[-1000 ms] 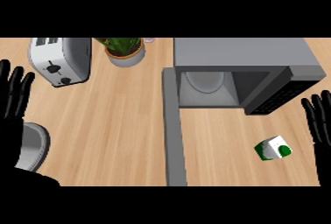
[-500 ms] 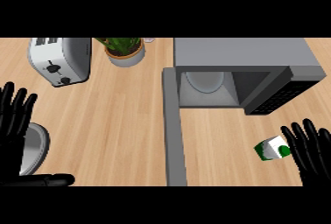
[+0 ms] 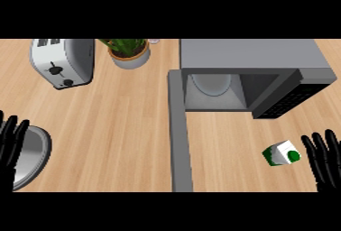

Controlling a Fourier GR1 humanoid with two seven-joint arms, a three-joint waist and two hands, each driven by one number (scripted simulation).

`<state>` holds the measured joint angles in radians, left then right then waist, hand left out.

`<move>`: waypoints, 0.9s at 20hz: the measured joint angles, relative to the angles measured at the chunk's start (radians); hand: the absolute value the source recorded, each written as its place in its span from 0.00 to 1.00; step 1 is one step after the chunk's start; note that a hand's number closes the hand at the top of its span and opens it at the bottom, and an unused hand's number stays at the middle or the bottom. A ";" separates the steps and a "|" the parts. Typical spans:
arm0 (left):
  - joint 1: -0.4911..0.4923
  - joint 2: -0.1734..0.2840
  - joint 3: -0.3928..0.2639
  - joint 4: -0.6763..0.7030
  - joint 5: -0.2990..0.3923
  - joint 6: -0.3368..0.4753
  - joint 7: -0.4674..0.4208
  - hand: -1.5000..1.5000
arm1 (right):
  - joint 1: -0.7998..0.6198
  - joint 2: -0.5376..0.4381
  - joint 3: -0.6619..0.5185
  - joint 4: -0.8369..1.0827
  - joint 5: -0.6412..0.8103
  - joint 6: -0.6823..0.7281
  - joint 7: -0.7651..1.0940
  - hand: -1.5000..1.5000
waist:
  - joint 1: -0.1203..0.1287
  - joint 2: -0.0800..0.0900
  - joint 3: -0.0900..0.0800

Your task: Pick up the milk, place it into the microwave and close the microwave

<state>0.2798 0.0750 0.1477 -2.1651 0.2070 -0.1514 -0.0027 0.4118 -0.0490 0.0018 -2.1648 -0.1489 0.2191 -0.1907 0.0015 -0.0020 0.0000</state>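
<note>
The milk (image 3: 282,154) is seen on the counter (image 3: 120,131), below and to the right of the microwave (image 3: 256,72), tilted, with its green and white faces showing. It lies just beside the right hand (image 3: 324,160), which is held open with its fingers straight and pointing up along the view's right edge; whether the fingers touch the carton cannot be told.

The microwave is open. Its door (image 3: 178,135) is swung out toward the viewer as a long grey strip running down the middle of the counter, to the left of the milk. A pale turntable is visible inside the cavity, and the dark control panel is angled at its right. Bare wood lies between the milk and the cavity mouth.

A toaster (image 3: 61,62) is placed at the upper left, with a potted plant (image 3: 128,52) beside it, near the microwave's left corner. A metal bowl (image 3: 31,155) sits at the left edge, partly covered by the left hand (image 3: 12,149), whose fingers are straight and open. A wide stretch of bare counter is left between the bowl and the door.
</note>
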 measured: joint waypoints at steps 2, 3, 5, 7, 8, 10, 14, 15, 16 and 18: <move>0.052 -0.011 -0.001 -0.014 -0.001 -0.019 -0.024 0.00 | 0.007 0.016 -0.002 0.009 0.047 -0.025 -0.028 0.00 | 0.001 0.000 0.000; 0.053 -0.013 -0.004 -0.021 -0.005 -0.020 -0.021 0.00 | 0.004 0.021 -0.012 0.029 0.064 -0.034 -0.048 0.00 | 0.001 0.000 0.000; 0.056 -0.012 0.008 -0.023 0.004 -0.025 -0.020 0.00 | -0.020 0.027 -0.037 0.080 0.090 -0.055 -0.082 0.00 | 0.001 0.001 0.000; 0.076 -0.025 -0.004 -0.042 -0.005 -0.029 -0.016 0.00 | -0.015 0.035 -0.027 0.091 0.120 -0.088 -0.100 0.00 | 0.001 0.001 0.000; 0.094 -0.029 -0.006 -0.057 -0.007 -0.035 -0.018 0.00 | -0.028 0.038 -0.034 0.101 0.128 -0.101 -0.098 0.00 | 0.001 0.001 0.000; 0.118 -0.040 -0.013 -0.066 -0.016 -0.047 -0.032 0.00 | -0.074 0.041 -0.045 0.153 0.153 -0.133 -0.107 0.00 | 0.003 0.001 0.000; 0.160 -0.053 -0.011 -0.062 -0.022 -0.080 -0.068 0.00 | -0.097 0.026 -0.089 0.249 0.147 -0.133 -0.167 0.00 | 0.003 0.001 0.000; 0.161 -0.050 0.002 -0.050 -0.014 -0.091 -0.081 0.00 | -0.103 0.018 -0.106 0.272 0.140 -0.127 -0.179 0.00 | 0.003 0.001 0.000; 0.159 -0.053 0.002 -0.045 -0.015 -0.095 -0.084 0.00 | -0.122 0.020 -0.110 0.308 0.150 -0.136 -0.190 0.00 | 0.003 0.001 0.000; 0.185 -0.058 0.007 -0.053 -0.013 -0.113 -0.095 0.00 | -0.120 0.021 -0.122 0.330 0.154 -0.140 -0.203 0.00 | 0.003 0.001 0.000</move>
<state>0.4653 0.0166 0.1547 -2.2176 0.1943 -0.2641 -0.0975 0.2919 -0.0279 -0.1197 -1.8348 0.0051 0.0788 -0.3934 0.0043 -0.0010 0.0000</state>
